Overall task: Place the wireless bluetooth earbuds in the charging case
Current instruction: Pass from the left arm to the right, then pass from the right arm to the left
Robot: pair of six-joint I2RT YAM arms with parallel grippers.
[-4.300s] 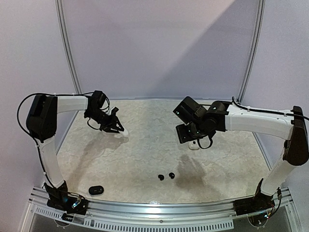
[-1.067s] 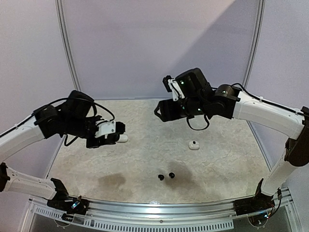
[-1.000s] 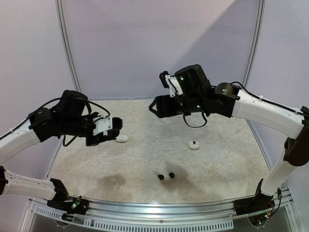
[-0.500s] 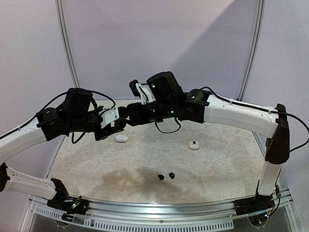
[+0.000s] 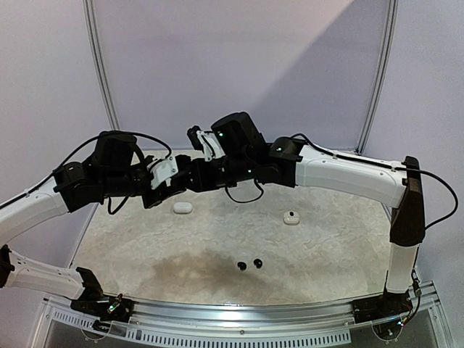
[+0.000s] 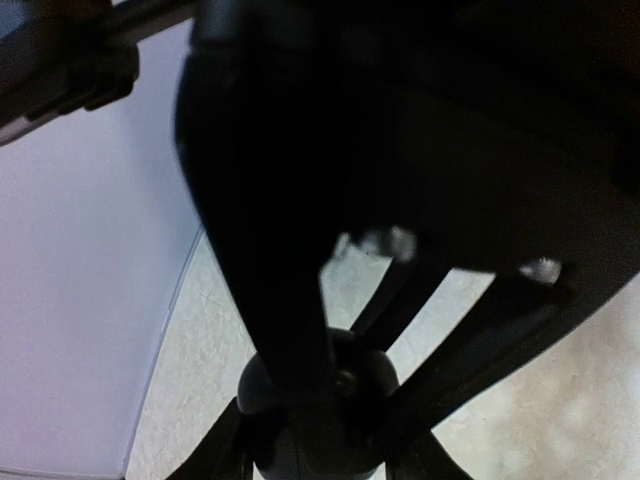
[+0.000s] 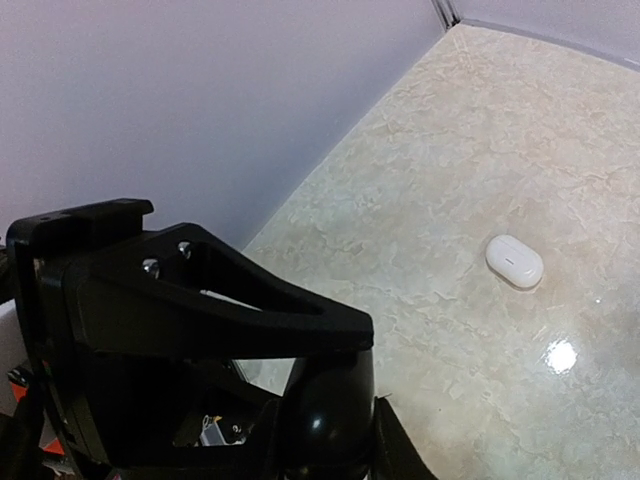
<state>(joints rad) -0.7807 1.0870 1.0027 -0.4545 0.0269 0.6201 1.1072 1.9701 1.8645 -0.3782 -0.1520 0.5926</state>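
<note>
Found left gripper clenched on a round black case, held up in the air. Found right gripper nose to nose with it, tips right at the same case; cannot tell from either wrist view whether clamped on it or only closing in. Judged stage: early, with the case lifted and presented between both grippers, lid state not visible, nothing inserted. Left to do: open case, fetch buds, seat both. Located black earbuds on the table, side by side, well below the grippers and nearer the arm bases. Noted also a white case on the table under the meeting tips, and a small white item off toward the right arm's side; too small to identify.
</note>
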